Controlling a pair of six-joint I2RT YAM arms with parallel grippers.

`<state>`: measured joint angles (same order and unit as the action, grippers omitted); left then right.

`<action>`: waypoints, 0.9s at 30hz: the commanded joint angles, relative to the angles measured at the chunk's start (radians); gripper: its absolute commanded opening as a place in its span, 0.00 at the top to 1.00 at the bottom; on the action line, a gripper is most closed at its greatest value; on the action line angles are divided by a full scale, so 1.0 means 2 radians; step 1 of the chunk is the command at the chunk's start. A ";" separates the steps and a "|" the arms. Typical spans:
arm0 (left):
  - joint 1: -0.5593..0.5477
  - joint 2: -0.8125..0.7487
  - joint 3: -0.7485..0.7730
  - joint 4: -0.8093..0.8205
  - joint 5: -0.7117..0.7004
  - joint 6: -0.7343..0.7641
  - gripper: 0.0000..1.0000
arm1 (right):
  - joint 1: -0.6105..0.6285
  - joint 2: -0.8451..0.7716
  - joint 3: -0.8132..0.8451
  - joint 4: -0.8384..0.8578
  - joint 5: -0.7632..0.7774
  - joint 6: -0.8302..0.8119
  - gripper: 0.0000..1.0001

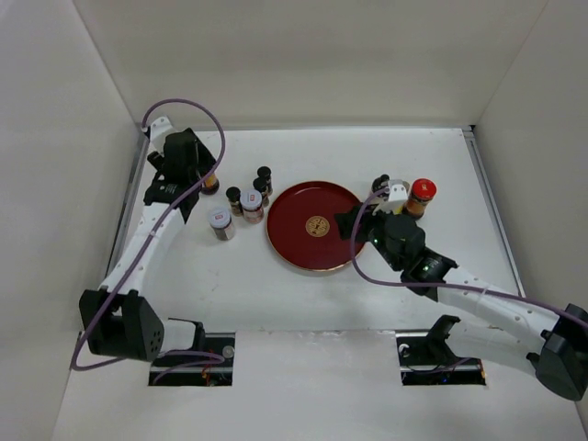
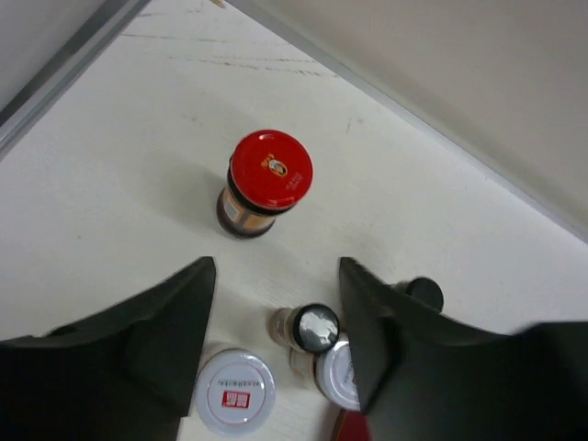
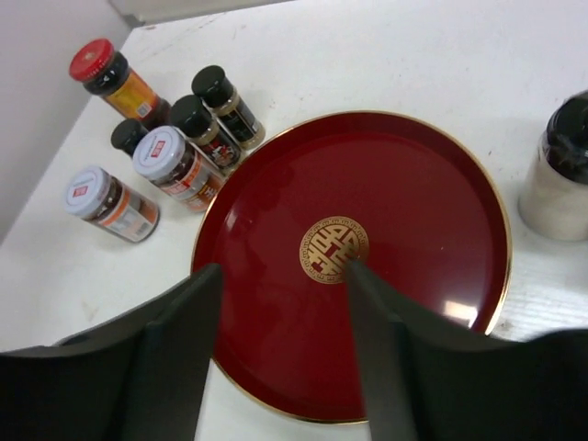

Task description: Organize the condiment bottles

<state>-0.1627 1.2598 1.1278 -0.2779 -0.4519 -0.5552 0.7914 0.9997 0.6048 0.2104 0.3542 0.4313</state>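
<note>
- Left wrist view: the left gripper (image 2: 276,276) hangs with its jaws spread wide and nothing between them. A red-capped jar (image 2: 269,179) stands upright on the white table (image 2: 110,184) just past the fingertips, touching neither.
- Nearer that camera, a small black-capped bottle (image 2: 312,328) shows in the gap between the fingers. A white-lidded jar (image 2: 235,392) with a red label sits beside the left finger, and a second white-lidded jar (image 2: 338,372) is half hidden by the right finger.
- Top external view places what the wrist camera cannot: these bottles stand in a loose group on the table's left side, just left of the round dark-red tray (image 1: 294,248). From above, the left wrist covers most of the red-capped jar.
- Right wrist view: the right gripper (image 3: 283,276) is open too, holding nothing, above the tray's near half. A gold emblem (image 3: 333,249) marks the tray's centre. The left group shows whole here, six bottles, the nearest just beside the rim.
- At that view's right edge a pale jar (image 3: 559,179) with a dark cap is cut off by the frame, close to the tray's rim.
- Only the top external view shows a second red-capped jar (image 1: 421,194) right of the tray, beyond the right arm. The arm hides part of what stands next to it.
</note>
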 commanded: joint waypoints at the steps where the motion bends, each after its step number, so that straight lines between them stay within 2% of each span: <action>1: 0.010 0.038 0.047 0.015 0.001 0.026 0.36 | 0.004 0.004 0.003 0.045 -0.015 0.001 0.28; 5: 0.014 0.095 0.076 0.015 0.018 0.031 0.28 | 0.009 0.029 0.010 0.047 -0.034 0.002 0.18; 12: 0.027 0.171 0.106 0.025 0.009 0.041 0.26 | 0.014 0.051 0.018 0.047 -0.044 -0.004 0.08; 18: 0.038 0.243 0.160 0.020 0.004 0.046 0.26 | 0.014 0.075 0.027 0.047 -0.058 -0.003 0.02; 27: 0.052 0.297 0.182 0.019 0.014 0.049 0.25 | 0.014 0.091 0.031 0.048 -0.066 -0.001 0.00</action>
<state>-0.0666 1.8519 1.4494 -0.2634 -0.4286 -0.4713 0.8131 1.1831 0.6209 0.2523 0.2352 0.4294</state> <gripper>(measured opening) 0.752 0.998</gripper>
